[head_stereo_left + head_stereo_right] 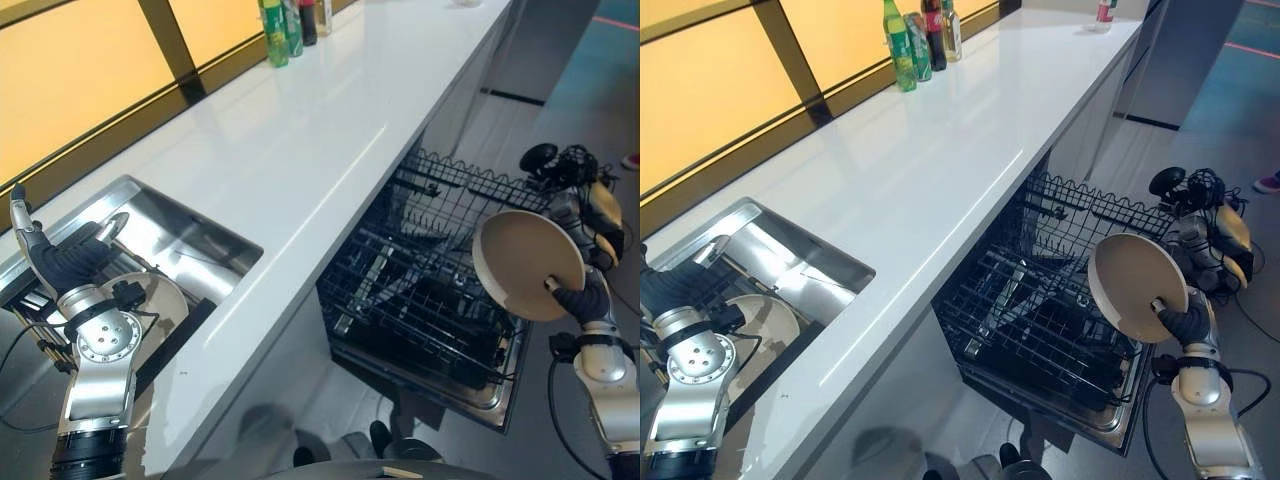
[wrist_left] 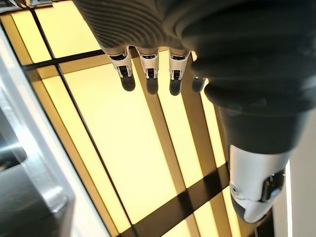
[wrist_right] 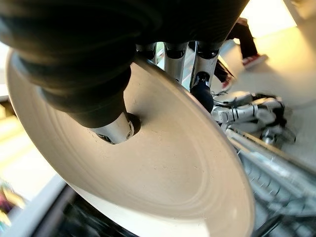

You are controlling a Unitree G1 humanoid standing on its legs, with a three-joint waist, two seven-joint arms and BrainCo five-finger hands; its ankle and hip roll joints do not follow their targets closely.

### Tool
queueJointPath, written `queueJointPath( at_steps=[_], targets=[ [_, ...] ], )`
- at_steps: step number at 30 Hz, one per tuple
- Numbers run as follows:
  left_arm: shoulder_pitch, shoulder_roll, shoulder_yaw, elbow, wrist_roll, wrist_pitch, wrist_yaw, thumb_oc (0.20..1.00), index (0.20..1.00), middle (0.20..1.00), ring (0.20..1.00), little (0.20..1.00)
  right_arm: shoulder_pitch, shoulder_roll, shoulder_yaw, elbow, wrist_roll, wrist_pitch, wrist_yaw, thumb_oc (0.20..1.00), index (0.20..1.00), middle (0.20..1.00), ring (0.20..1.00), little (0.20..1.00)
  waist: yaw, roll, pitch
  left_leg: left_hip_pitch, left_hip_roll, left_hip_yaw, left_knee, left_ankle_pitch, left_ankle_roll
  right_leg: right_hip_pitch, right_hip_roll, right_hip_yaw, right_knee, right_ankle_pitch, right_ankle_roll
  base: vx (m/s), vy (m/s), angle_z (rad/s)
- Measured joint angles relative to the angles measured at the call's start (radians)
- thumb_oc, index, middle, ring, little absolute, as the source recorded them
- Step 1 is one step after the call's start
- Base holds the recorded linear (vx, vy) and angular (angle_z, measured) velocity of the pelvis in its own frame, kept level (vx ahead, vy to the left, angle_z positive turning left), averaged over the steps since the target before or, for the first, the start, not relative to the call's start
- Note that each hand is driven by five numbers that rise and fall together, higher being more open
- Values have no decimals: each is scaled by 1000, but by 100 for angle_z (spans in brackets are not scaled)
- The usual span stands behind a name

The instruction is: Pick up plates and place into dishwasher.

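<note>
- counter [image 1: 300, 140]: long and white, running away from the robot; window panels of warm yellow with dark bars along its left side
- dishwasher [image 1: 430, 300]: open below the counter's right edge; its black wire rack [image 1: 1040, 320] is pulled out over the floor, upright tines showing, dark items lying low in it
- sink [image 1: 190, 245]: steel, sunk into the near left end of the counter; a second plate [image 1: 150, 300] lies in its bottom, partly behind the left arm
- plate [image 1: 528, 265]: round, beige, held on edge in the air just right of the rack and above its near right corner, its face turned toward the rack
- right hand [image 1: 585, 298]: pinches the plate at its lower right rim; the right wrist view shows the thumb [image 3: 114, 129] pressed on the plate's face and the fingers [image 3: 201, 91] wrapped behind the rim
- left hand [image 1: 45, 255]: raised over the sink's left side, holding nothing; in the left wrist view its fingers [image 2: 149, 76] hang nearly straight and relaxed against the yellow window
- bottles [image 1: 915, 40]: a small cluster, green and dark, standing at the counter's far left edge by the window
</note>
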Motion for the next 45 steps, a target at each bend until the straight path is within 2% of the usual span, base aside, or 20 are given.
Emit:
queueJointPath(
  at_steps=[7, 11, 18, 25, 37, 41, 45],
  targets=[
    [-27, 48, -2, 2, 0, 5, 32, 1000, 1000, 1000, 1000, 1000, -96, -45, 75, 64, -39, -9, 36, 200, 200, 200, 200, 200, 32, 15, 50, -47, 6, -32, 0, 18, -8, -34, 7, -28, 1, 12, -14, -58, -71, 12],
    [-64, 72, -11, 7, 0, 5, 50, 1000, 1000, 1000, 1000, 1000, -138, -69, 140, 116, -74, -34, 80, 200, 200, 200, 200, 200, 66, 15, 82, -78, 9, -55, 0, 29, -13, -56, 9, -50, 1, 17, -19, -73, -53, 14],
    [-99, 116, -30, 32, -1, 4, 60, 1000, 1000, 1000, 1000, 1000, -213, -98, 228, 132, -104, -96, 225, 200, 200, 200, 200, 200, 84, -4, 123, -99, 13, -73, 0, 36, -18, -69, 13, -71, 1, 19, -22, -28, -56, 8],
    [-122, 173, -29, 39, -2, -1, 56, 1000, 1000, 1000, 1000, 1000, -234, -126, 238, 152, -108, -112, 305, 200, 200, 200, 200, 200, 86, -34, 142, -95, 13, -76, 0, 36, -18, -62, 13, -76, 1, 19, -22, 7, -26, 1],
    [-122, 175, -29, 42, -1, -6, 40, 1000, 1000, 1000, 1000, 1000, -200, -126, 274, 149, -190, -107, 446, 200, 200, 200, 200, 200, 81, -41, 145, -77, 14, -74, 0, 37, -18, -45, 14, -75, 1, 21, -24, 5, 4, 0],
    [-119, 172, -29, 42, -1, -15, 41, 1000, 1000, 1000, 1000, 1000, -197, -114, 320, 129, -267, -69, 482, 200, 200, 200, 200, 200, 80, -41, 145, -77, 14, -73, 0, 37, -18, -46, 14, -74, 1, 23, -26, -10, 46, -1],
    [-119, 167, -29, 42, 0, -23, 50, 1000, 1000, 1000, 1000, 1000, -198, -68, 369, 145, -342, -10, 468, 200, 200, 200, 200, 200, 79, -41, 145, -77, 15, -72, 0, 37, -18, -46, 14, -74, 1, 23, -26, -18, 49, -1]
  ],
)
